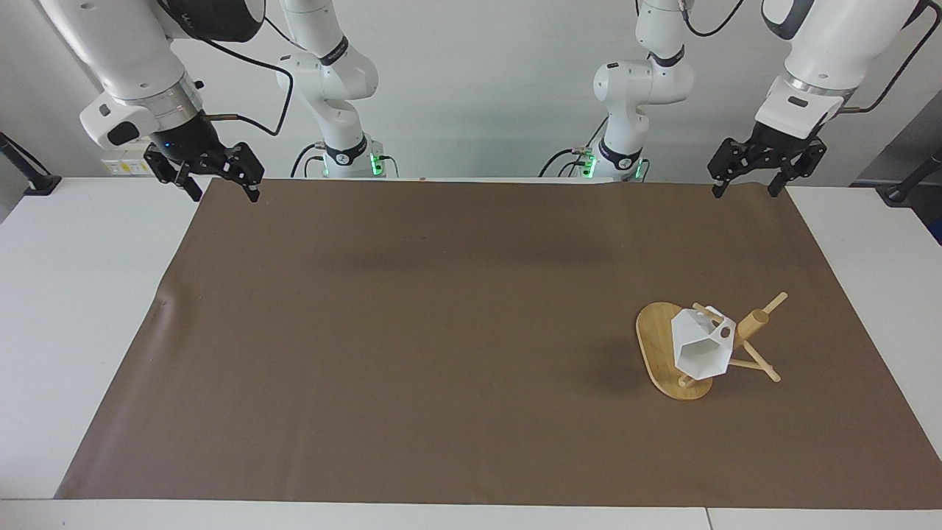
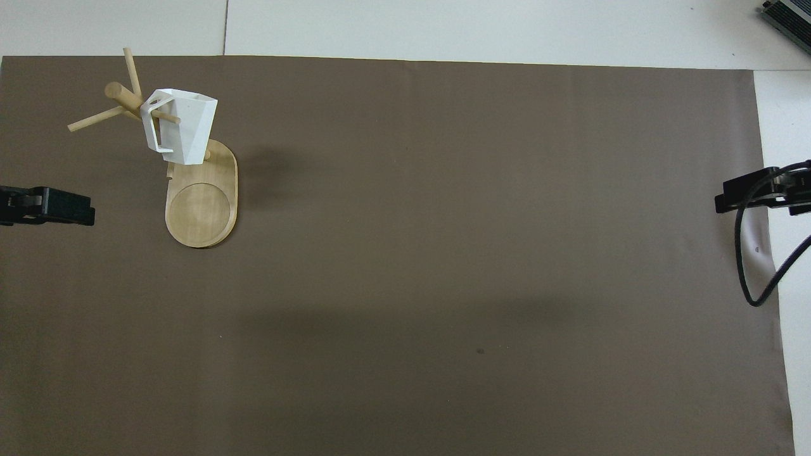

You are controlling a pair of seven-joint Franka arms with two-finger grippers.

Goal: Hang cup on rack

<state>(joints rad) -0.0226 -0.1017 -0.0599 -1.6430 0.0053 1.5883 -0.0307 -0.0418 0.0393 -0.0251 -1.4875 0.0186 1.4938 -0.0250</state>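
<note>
A brown mat (image 1: 471, 338) covers the table (image 1: 81, 309), and toward the left arm's end of it stands the rack (image 1: 673, 353) on its oval base. The cup (image 1: 700, 346) hangs by its handle on one peg (mouth tipped sideways). The left gripper (image 1: 765, 173) and right gripper (image 1: 213, 180) hover over the mat's two opposite ends, fingers spread, holding nothing.

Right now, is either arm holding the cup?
No: the cup hangs by its handle on a peg of the rack, both arms raised well away from it.
</note>
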